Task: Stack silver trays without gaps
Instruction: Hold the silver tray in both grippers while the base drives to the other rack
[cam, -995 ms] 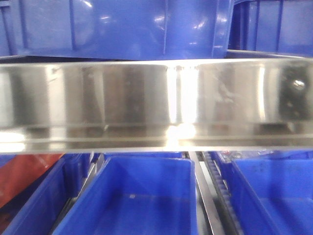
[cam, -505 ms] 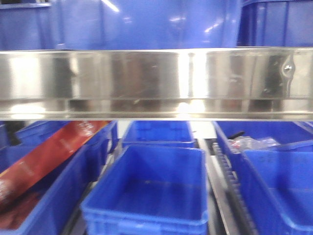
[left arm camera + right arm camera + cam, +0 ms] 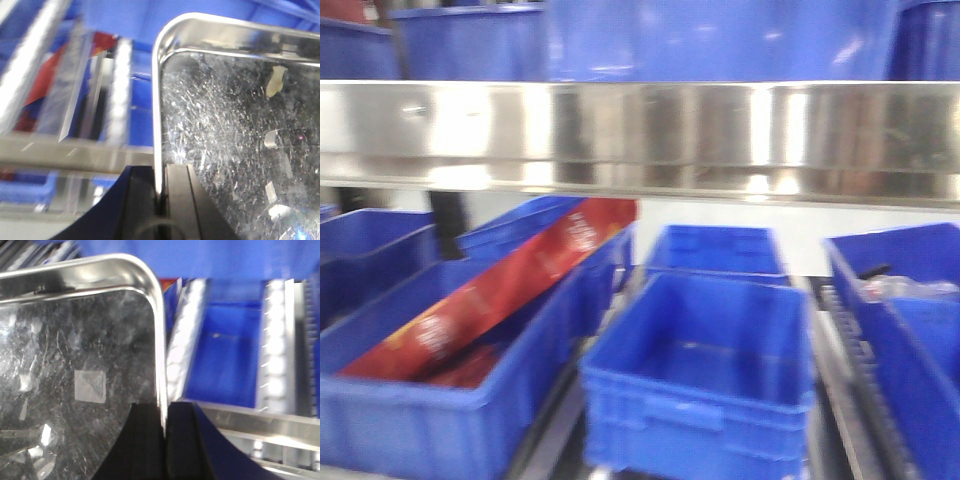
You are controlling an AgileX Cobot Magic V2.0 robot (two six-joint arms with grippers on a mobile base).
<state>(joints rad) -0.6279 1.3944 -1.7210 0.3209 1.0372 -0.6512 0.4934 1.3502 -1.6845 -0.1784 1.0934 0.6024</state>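
One silver tray (image 3: 240, 125) fills the right side of the left wrist view, its scratched bottom and rolled rim showing. My left gripper (image 3: 161, 192) is shut on its left rim, one finger inside the tray and one outside. The right wrist view shows the same silver tray (image 3: 75, 365) from the other side. There my right gripper (image 3: 164, 437) is shut on the right rim in the same way. The tray hangs between both grippers above the shelf. It does not show in the front view.
A long steel shelf rail (image 3: 640, 140) crosses the front view, with blue bins (image 3: 720, 40) above it. Below stand an empty blue bin (image 3: 700, 370), a left bin holding a red package (image 3: 510, 290) and a right bin (image 3: 910, 330). Roller tracks (image 3: 275, 355) run under the tray.
In the front view the rail has risen and looks narrower, and the lower bins look smaller and have slid right. The red package has come further into view.
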